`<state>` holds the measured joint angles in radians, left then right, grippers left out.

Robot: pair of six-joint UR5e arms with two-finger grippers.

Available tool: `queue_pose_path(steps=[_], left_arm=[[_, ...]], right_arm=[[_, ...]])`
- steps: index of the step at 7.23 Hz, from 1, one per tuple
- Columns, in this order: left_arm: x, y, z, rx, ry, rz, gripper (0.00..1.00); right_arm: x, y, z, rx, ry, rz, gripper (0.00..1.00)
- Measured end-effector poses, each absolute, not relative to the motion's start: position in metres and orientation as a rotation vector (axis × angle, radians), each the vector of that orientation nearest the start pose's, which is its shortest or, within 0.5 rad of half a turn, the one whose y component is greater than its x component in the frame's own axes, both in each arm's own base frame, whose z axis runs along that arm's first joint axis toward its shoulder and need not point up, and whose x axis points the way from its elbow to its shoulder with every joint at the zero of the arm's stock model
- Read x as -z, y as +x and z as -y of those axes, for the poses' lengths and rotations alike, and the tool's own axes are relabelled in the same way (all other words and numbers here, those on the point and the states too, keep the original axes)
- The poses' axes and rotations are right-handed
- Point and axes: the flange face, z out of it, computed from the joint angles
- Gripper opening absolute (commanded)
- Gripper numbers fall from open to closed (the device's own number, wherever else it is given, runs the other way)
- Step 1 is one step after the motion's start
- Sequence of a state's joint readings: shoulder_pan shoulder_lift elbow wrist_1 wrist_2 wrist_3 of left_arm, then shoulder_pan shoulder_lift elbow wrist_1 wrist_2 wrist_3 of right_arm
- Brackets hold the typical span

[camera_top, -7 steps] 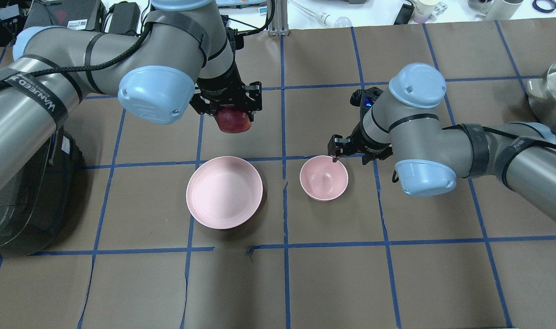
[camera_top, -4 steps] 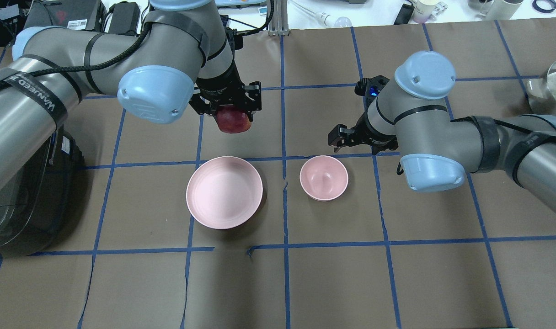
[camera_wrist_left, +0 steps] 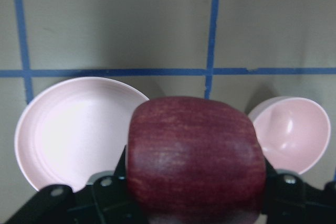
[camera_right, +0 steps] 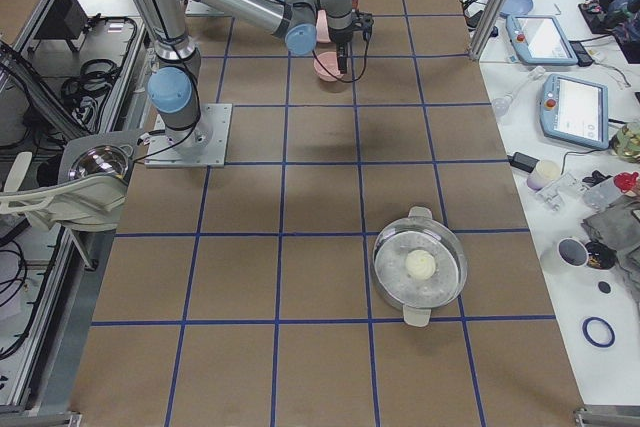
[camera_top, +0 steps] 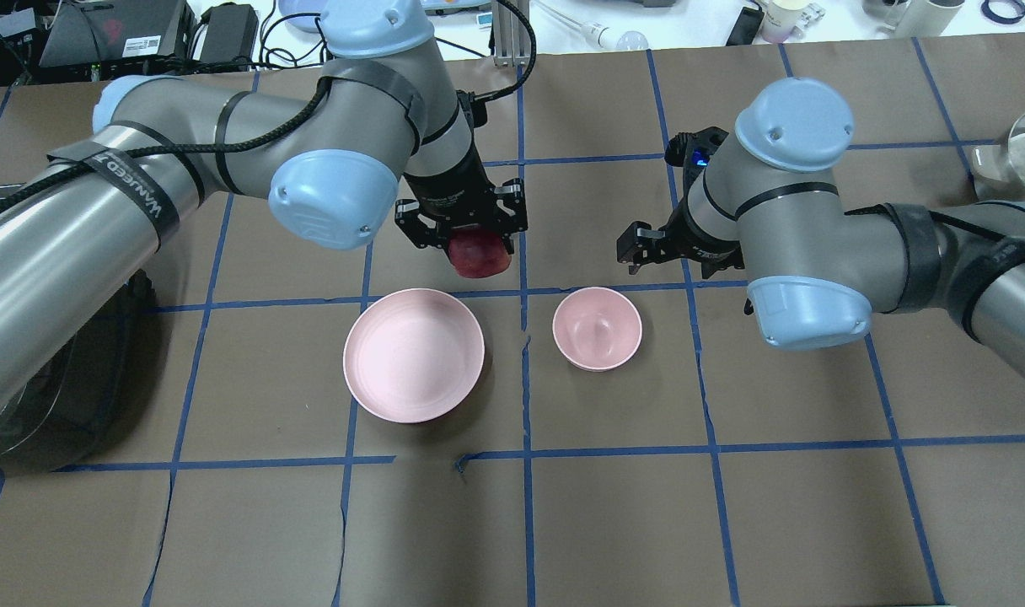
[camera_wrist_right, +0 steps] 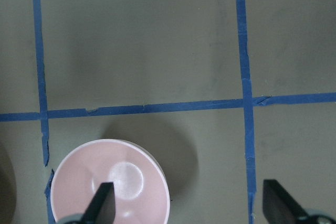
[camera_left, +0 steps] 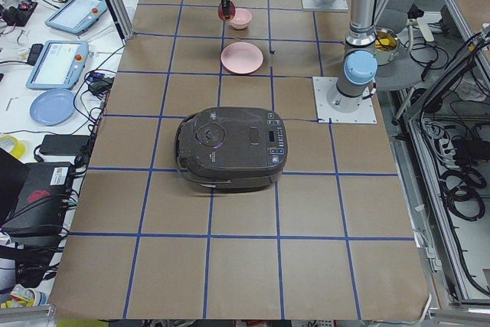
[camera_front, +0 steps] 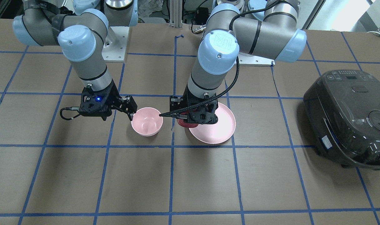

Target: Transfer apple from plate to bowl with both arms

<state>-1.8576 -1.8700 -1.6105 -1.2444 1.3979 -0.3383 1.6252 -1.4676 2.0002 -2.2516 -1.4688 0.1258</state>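
The apple [camera_wrist_left: 195, 156] is seen as a dark red, slightly blocky rounded fruit, marked with fine paler streaks and a dull lighter patch on its upper face. It is clamped between the fingers of the left hand [camera_top: 470, 238] and held in the air, clear of the counter [camera_top: 614, 506]. In the overhead view it is placed just past the far rim of the plate [camera_top: 414, 354], towards the side where the bowl [camera_top: 598, 328] stands. In the left wrist view it is framed by the plate on one side and the bowl on the other. Nothing is carried in the pale pink plate or in the smaller, deeper pink bowl, and the two are set near each other on the brown counter, which is crossed by blue tape lines [camera_wrist_right: 245, 77]. The right hand [camera_wrist_right: 190, 205] is held above the counter just beside the bowl, its fingers [camera_wrist_right: 102, 203] spread wide apart with nothing gripped between them.
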Motion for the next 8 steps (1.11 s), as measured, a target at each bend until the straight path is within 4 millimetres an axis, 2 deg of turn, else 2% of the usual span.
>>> queue_pose_path(steps=[2,5,7,8], left_arm=[[-0.317,-0.33,0.521,-0.088,-0.152,-3.31,0.0],[-0.298,-0.352,0.519,-0.072,-0.205,-3.325,0.0],[-0.286,-0.368,0.522,-0.058,-0.297,-3.368,0.0],[-0.279,-0.378,0.522,-0.05,-0.341,-3.382,0.0]], right_arm=[[-0.307,0.169,0.489,0.208,0.099,-3.019,1.0],[-0.315,0.158,0.496,0.198,0.126,-3.046,1.0],[-0.334,0.131,0.512,0.145,0.182,-3.061,1.0],[-0.352,0.11,0.522,0.108,0.215,-3.061,1.0]])
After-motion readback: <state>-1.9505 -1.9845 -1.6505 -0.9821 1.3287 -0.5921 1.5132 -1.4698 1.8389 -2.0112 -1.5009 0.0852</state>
